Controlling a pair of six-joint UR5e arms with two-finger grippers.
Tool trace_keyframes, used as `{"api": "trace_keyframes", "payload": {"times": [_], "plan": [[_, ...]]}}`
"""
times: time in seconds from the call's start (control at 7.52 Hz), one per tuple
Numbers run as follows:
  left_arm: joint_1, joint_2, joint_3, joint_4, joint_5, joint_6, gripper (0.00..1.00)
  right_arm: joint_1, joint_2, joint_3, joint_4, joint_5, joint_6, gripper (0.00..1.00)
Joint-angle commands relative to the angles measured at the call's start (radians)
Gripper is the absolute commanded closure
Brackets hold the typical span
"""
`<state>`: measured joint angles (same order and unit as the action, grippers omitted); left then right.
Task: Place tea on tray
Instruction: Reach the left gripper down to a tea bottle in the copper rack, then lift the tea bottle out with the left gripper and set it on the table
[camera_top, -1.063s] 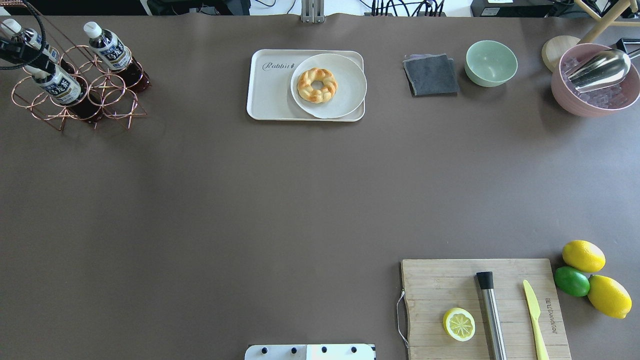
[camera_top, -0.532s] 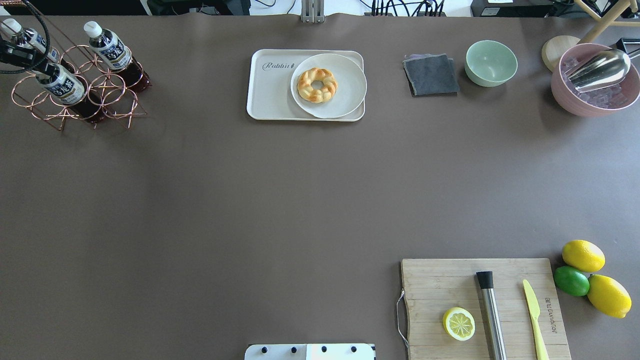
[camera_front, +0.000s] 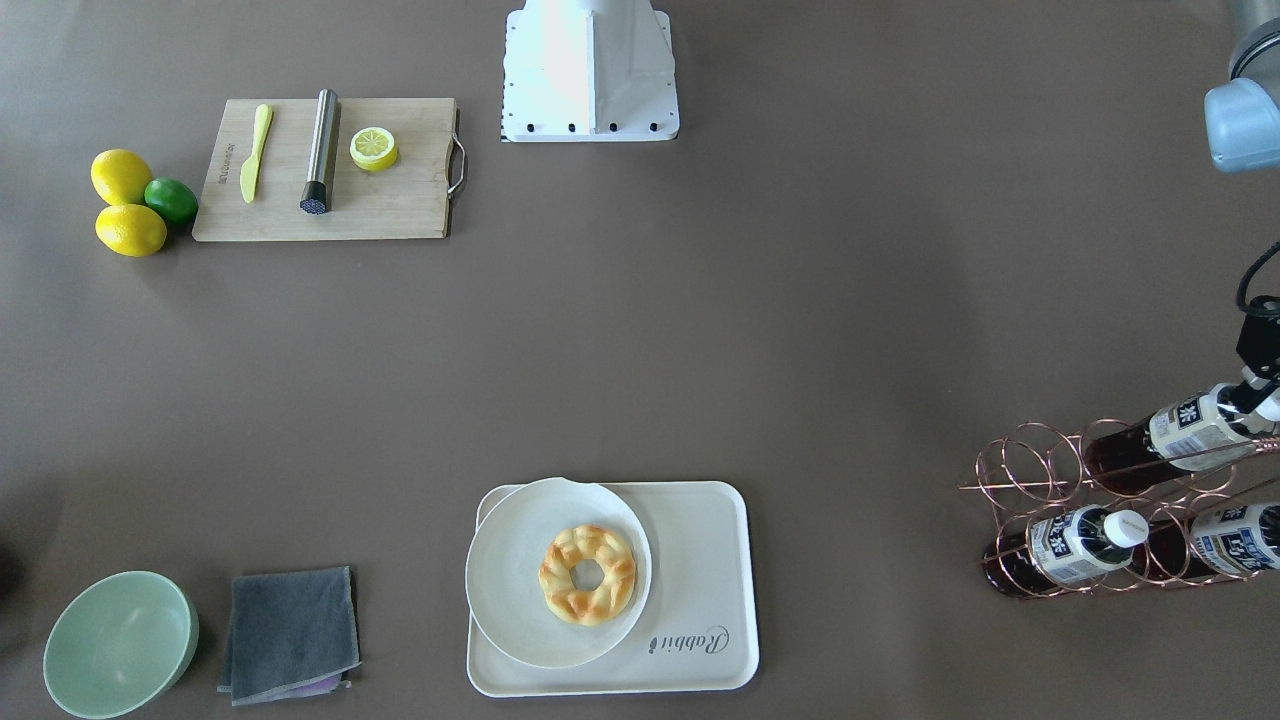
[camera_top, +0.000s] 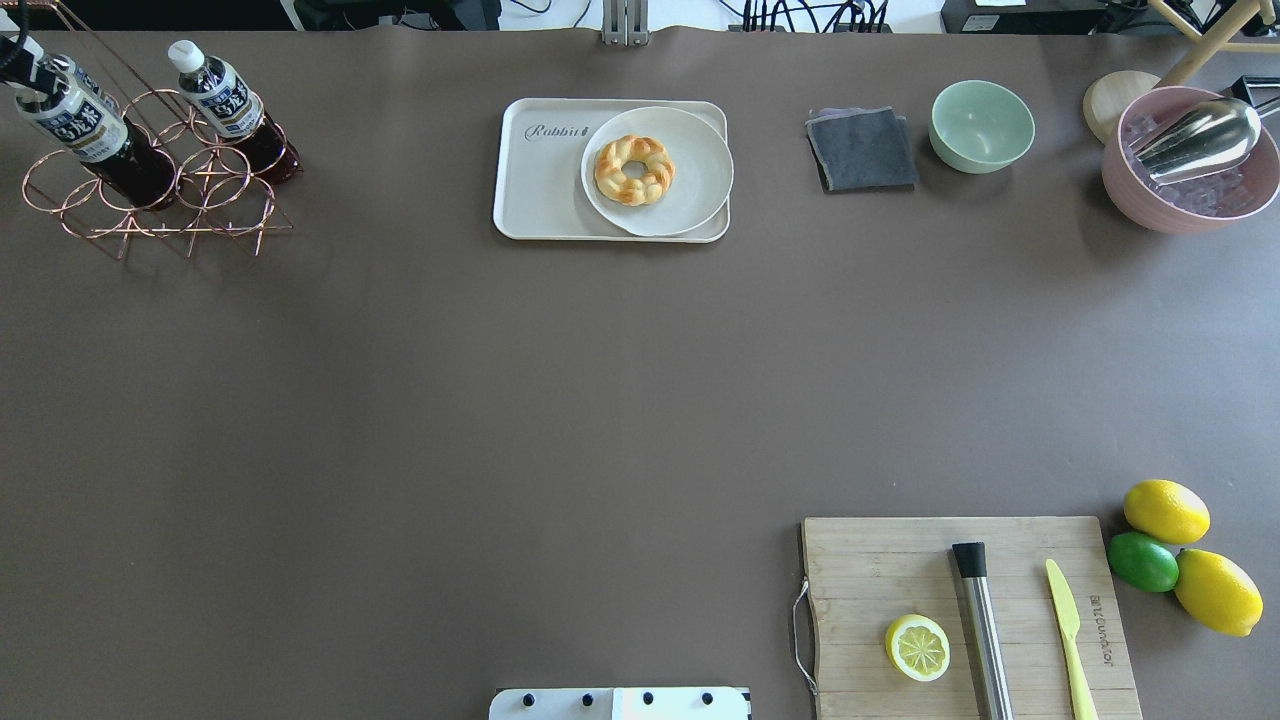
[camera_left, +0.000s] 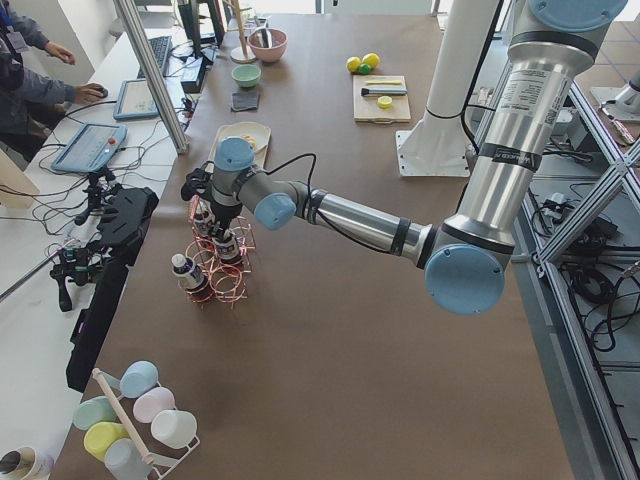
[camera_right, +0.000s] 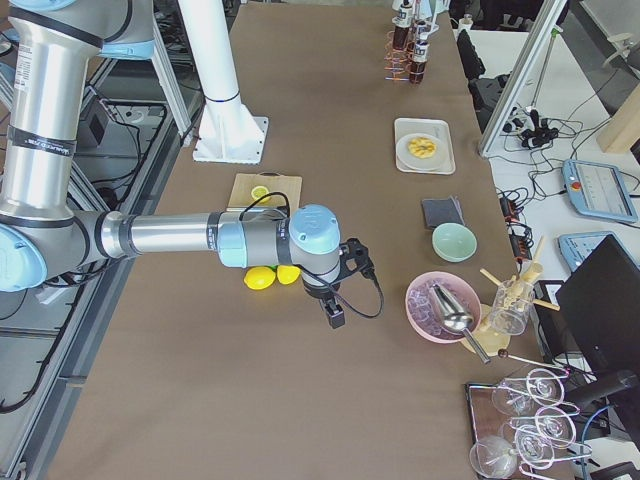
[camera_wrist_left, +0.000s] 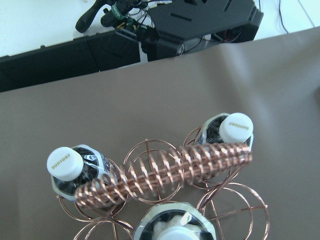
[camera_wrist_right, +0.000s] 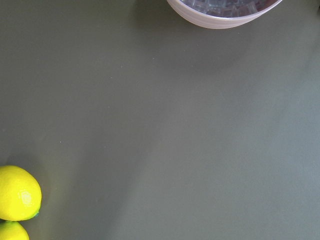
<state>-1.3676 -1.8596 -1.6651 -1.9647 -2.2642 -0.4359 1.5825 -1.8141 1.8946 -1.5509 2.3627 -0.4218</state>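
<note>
Where tea (camera_top: 78, 125) is held: table's (camera_top: 600, 400) far-L edge, tilted at copper rack (camera_top: 205, 190), cap clamped in L gripper (camera_front: 1258, 392) jaws.
R gripper (camera_right: 335, 312): jaw state can't be told.
Tray (camera_top: 545, 190): well apart from tea, open table between.
Change: tea shifted toward edge vs 0.5 s ago.

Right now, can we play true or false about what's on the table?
1. A donut sits on the round plate on the tray. True.
2. The tea already stands on the tray. False: it is at the copper rack, with two bottles like it.
3. The lemon half lies on the bare table. False: it is on the cutting board.
4. The green bowl is next to the grey cloth. True.
</note>
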Motion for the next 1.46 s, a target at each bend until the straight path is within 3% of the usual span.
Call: {"api": "trace_keyframes", "payload": {"times": [0.0, 0.13, 0.27, 0.53, 0.66, 0.93, 1.06, 1.33], "plan": [[-0.054, -0.007, -0.162, 0.182, -0.029, 0.0, 1.0, -0.001, 0.001, -0.002, 0.0, -0.002, 0.0, 0.0], [-0.054, -0.021, -0.273, 0.328, -0.025, 0.0, 1.0, -0.002, -0.001, -0.002, 0.0, -0.002, 0.0, 0.0], [-0.01, -0.032, -0.385, 0.471, 0.048, -0.045, 1.0, -0.002, 0.001, -0.003, 0.0, -0.003, 0.0, 0.0], [0.141, -0.173, -0.525, 0.794, 0.112, -0.2, 1.0, -0.002, 0.001, -0.005, 0.0, -0.002, 0.0, 0.0], [0.253, -0.208, -0.582, 0.844, 0.167, -0.342, 1.0, -0.002, -0.001, -0.005, 0.0, 0.0, 0.0, 0.0], [0.547, -0.362, -0.556, 0.883, 0.354, -0.641, 1.0, -0.002, 0.006, -0.005, -0.001, 0.0, -0.005, 0.0], [0.664, -0.46, -0.485, 0.892, 0.444, -0.732, 1.0, -0.002, 0.004, -0.003, 0.0, 0.007, -0.005, 0.0], [0.834, -0.552, -0.391, 0.889, 0.561, -0.867, 1.0, -0.007, 0.016, -0.002, 0.0, 0.016, -0.003, 0.0]]}}
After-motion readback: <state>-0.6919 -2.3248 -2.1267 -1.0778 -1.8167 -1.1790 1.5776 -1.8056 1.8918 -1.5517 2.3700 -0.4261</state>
